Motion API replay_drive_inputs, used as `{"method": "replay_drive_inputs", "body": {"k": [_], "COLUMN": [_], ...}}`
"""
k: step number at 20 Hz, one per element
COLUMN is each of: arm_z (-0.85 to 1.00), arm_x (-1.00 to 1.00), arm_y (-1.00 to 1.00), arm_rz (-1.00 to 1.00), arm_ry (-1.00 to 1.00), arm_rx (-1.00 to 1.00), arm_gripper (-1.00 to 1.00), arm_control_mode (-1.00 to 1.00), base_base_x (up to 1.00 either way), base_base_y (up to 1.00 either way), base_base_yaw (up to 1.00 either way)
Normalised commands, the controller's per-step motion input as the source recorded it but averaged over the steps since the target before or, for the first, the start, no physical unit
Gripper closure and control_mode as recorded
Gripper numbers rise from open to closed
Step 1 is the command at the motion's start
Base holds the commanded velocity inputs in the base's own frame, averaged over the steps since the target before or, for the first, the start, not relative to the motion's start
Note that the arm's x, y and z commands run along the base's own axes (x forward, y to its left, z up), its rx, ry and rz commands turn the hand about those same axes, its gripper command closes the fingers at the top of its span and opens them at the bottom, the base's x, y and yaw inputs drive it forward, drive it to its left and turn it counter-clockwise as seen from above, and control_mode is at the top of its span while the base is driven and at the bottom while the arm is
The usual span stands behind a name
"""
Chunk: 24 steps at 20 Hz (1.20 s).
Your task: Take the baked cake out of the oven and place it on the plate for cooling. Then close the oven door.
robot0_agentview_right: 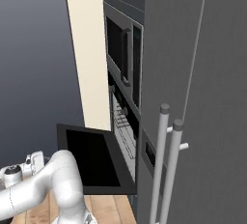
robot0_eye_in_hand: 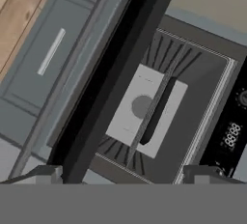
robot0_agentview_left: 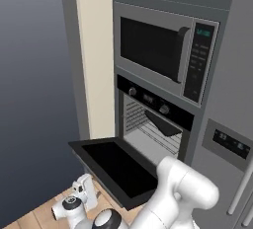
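Note:
The black oven (robot0_agentview_left: 148, 124) stands open, its wire racks showing. Its oven door (robot0_agentview_left: 116, 166) lies dropped flat, glass side up, also seen in the right base view (robot0_agentview_right: 91, 160). A dark flat wedge, apparently the cake (robot0_agentview_left: 163, 123), rests on a rack inside; in the hand view it is a thin dark strip (robot0_eye_in_hand: 157, 112). My gripper (robot0_agentview_left: 81, 188) hangs low beside the door's left front corner, apart from it. It is open with nothing between its tips (robot0_eye_in_hand: 125, 175), looking past the door's dark edge (robot0_eye_in_hand: 116, 83) into the cavity. The plate is out of view.
A silver-framed microwave (robot0_agentview_left: 158, 50) sits above the oven, and a grey fridge (robot0_agentview_right: 193, 97) with tall bar handles stands to the right. Below the door are a grey drawer front (robot0_eye_in_hand: 43, 59) and a wooden floor (robot0_agentview_left: 34, 218). A cream wall panel (robot0_agentview_left: 96, 55) borders the left.

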Motion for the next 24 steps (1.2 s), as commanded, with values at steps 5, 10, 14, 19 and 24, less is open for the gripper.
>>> {"method": "replay_drive_inputs", "body": {"k": [5, 10, 14, 19, 24], "arm_z": [-0.99, -1.0, -1.0, -1.0, -1.0], "arm_x": [0.53, 0.45, 0.47, 0.26, 0.02], "arm_y": [0.7, 0.92, 0.87, 0.71, 0.68], "arm_rz": [-0.02, -0.02, -0.05, -0.18, -0.28], "arm_ry": [0.04, 0.09, 0.07, 0.0, 0.0], "arm_rx": [-0.09, -0.12, -0.15, -0.28, -0.37], "arm_gripper": [-1.0, -1.0, -1.0, -1.0, -1.0], "arm_control_mode": [-1.0, -1.0, -1.0, -1.0, -1.0], "base_base_x": [0.0, 0.0, 0.0, 0.0, 0.0], "base_base_y": [0.0, 0.0, 0.0, 0.0, 0.0], "base_base_yaw": [0.0, 0.0, 0.0, 0.0, 0.0]}}
